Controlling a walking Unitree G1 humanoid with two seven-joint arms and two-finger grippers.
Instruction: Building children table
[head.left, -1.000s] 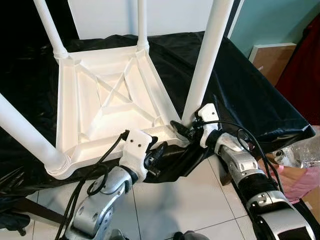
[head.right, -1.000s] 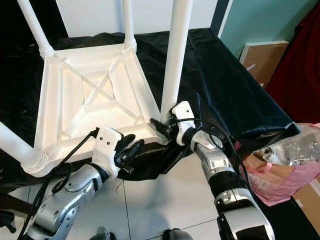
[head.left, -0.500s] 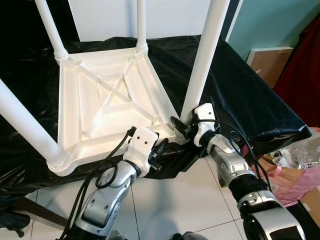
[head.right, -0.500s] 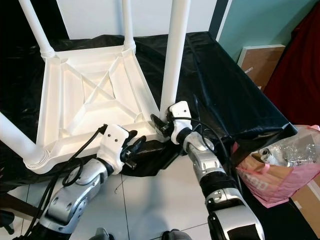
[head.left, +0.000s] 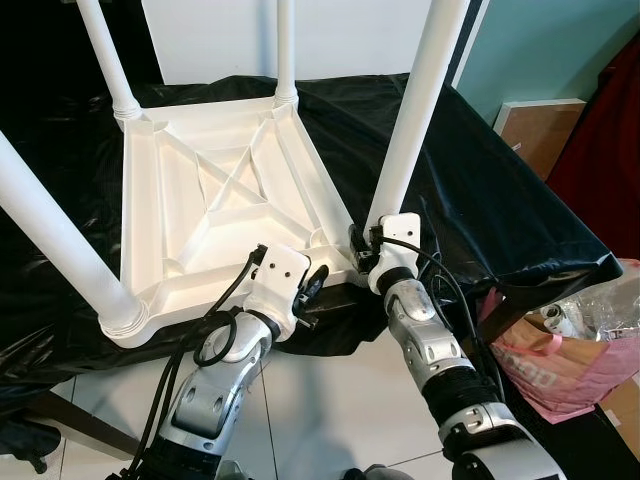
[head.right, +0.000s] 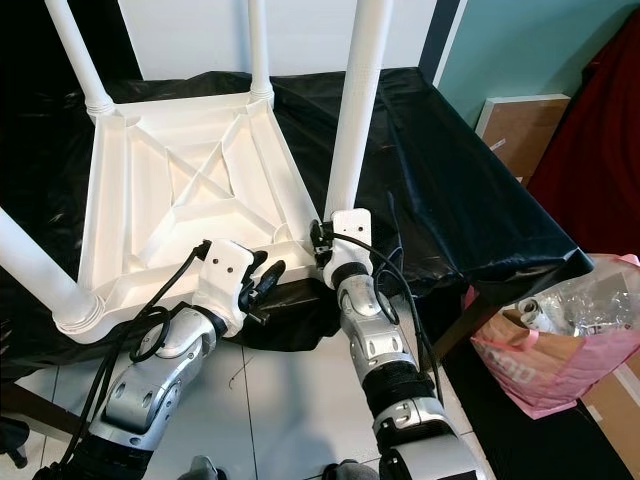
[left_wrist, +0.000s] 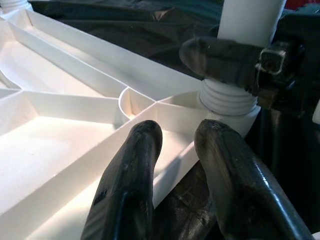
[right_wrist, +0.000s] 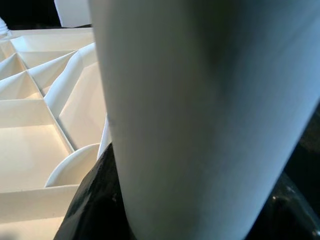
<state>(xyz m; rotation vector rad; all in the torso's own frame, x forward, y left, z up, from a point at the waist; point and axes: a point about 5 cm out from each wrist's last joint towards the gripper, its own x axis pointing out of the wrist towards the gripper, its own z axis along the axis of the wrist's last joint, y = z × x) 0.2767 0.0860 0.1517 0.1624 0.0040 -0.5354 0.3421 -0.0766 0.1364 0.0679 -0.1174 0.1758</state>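
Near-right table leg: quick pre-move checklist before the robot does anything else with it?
1. Right gripper around the base of the near-right leg: ok, fingers wrap it just above the socket.
2. Leg seated in its socket: cannot tell, threaded rings remain visible.
3. Leg standing upright: ok, roughly in line with the other three.
4. Left gripper bracing the tabletop: ok, fingers straddle the near edge rib.
5. Tabletop fully on the black-covered surface: not ok, the near corner sits at the edge.
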